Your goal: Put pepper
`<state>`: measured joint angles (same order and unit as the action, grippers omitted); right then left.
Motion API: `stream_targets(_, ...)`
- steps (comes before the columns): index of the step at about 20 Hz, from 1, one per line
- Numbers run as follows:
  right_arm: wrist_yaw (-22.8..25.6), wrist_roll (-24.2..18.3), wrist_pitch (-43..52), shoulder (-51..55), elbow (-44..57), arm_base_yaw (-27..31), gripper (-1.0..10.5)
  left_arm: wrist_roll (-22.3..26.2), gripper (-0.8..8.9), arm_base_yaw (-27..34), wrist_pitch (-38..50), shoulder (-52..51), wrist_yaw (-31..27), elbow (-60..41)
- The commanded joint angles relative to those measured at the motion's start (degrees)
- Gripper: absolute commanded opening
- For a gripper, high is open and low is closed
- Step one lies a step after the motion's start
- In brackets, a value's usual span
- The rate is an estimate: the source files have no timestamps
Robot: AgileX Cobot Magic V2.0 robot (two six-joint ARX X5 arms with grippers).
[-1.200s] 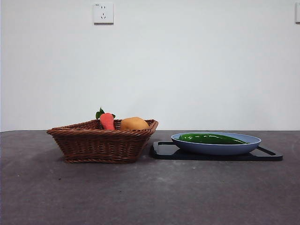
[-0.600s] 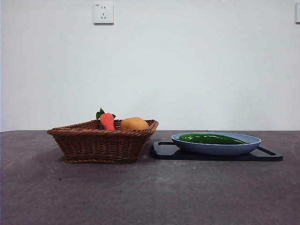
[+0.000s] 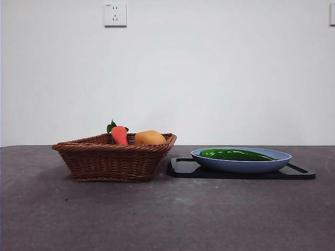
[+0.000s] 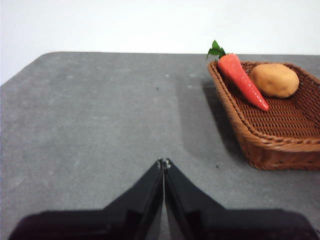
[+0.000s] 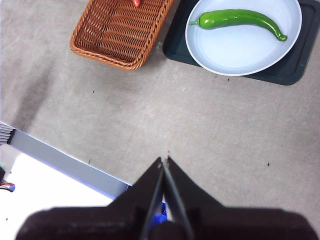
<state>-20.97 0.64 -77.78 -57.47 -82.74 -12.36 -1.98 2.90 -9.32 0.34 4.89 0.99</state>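
the pepper (image 3: 235, 155) lies in the blue plate (image 3: 282, 159); both arms' fingers pressed together, holding nothing.

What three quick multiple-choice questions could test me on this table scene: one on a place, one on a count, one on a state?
1. Where does the pepper lie?
A. in the basket
B. in the blue plate
C. on the bare table

2. How many things lie in the basket?
A. none
B. two
C. four

3. How do the right gripper jaws stand?
A. shut
B. wide open
C. clamped on the pepper

Answers: B, it rests in the plate; B, carrot and potato; A, its tips meet.
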Motion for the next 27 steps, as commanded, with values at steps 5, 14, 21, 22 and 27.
stream_targets(5,0.1,0.3,-0.7,-0.4,-1.1,-0.1,0.1,-0.4,0.08,0.2,1.1,-0.3,-0.1,-0.6)
stream_targets(14,0.3,-2.8,-0.1,-0.4,-1.1,-0.1,0.1,-0.4,0.08,0.2,1.1,-0.3,-0.1,-0.6)
stream_targets(21,0.2,-0.3,26.2,10.2,10.3,3.1,0.1,-0.4,0.08,0.2,1.1,-0.3,-0.1,-0.6)
stream_targets(22,0.3,0.8,30.3,13.1,14.1,3.9,0.1,-0.4,0.08,0.2,1.1,-0.3,-0.1,-0.6)
stream_targets(27,7.9,1.1,49.4,29.6,37.6,7.5,0.1,-0.4,0.08,0.2,1.1,-0.3,-0.1,-0.6)
